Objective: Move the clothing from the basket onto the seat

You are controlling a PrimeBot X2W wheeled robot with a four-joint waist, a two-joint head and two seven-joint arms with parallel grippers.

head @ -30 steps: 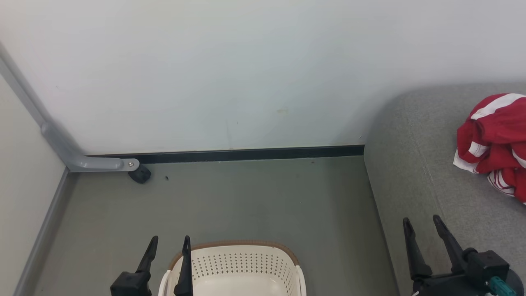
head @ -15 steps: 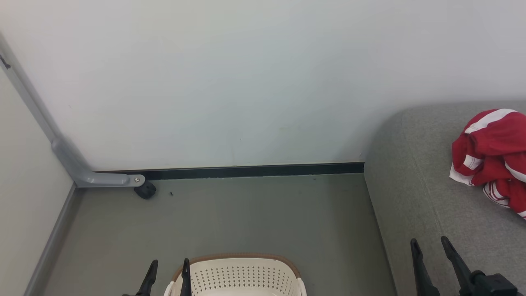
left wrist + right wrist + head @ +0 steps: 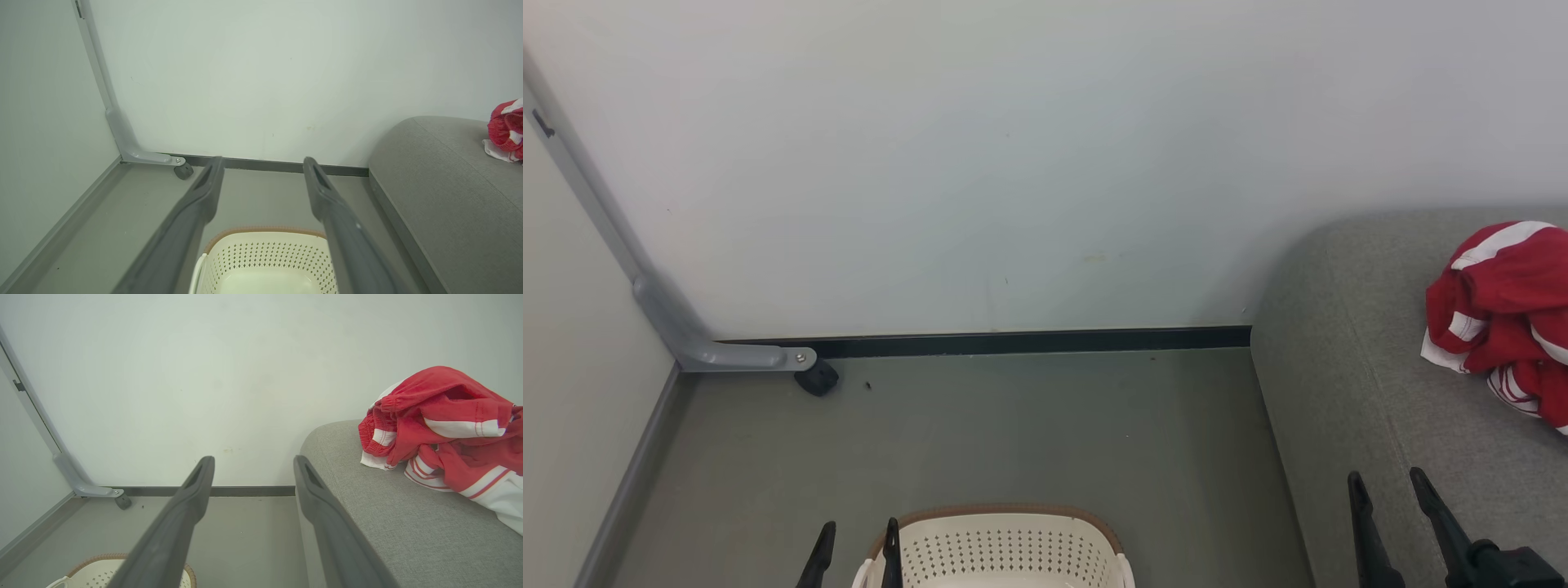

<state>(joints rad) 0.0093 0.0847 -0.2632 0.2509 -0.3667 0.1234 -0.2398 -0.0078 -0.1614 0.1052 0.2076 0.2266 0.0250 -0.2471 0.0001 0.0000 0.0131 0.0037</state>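
Note:
Red clothing [image 3: 1507,310] with white stripes lies bunched on the grey seat [image 3: 1347,392] at the right; the same clothing [image 3: 445,428] rests on the seat [image 3: 392,522] in the right wrist view and peeks in as clothing [image 3: 506,128] on the seat [image 3: 445,188] in the left wrist view. The cream basket [image 3: 1001,547] stands on the floor at the bottom edge, its visible inside bare, as the basket [image 3: 265,261] also looks from the left wrist. My left gripper [image 3: 858,539] is open over the basket's left rim. My right gripper [image 3: 1388,490] is open above the seat's front, holding nothing.
A pale wall [image 3: 1013,163] with a dark skirting strip closes the back. A grey metal bracket [image 3: 711,351] with a small black foot [image 3: 817,380] sits in the left corner. Grey-green floor [image 3: 1013,433] lies between the wall, the basket and the seat.
The head camera has tilted upward, so everything sits lower in the picture and less of both grippers shows. Both grippers stay open; the clothing and basket have not shifted.

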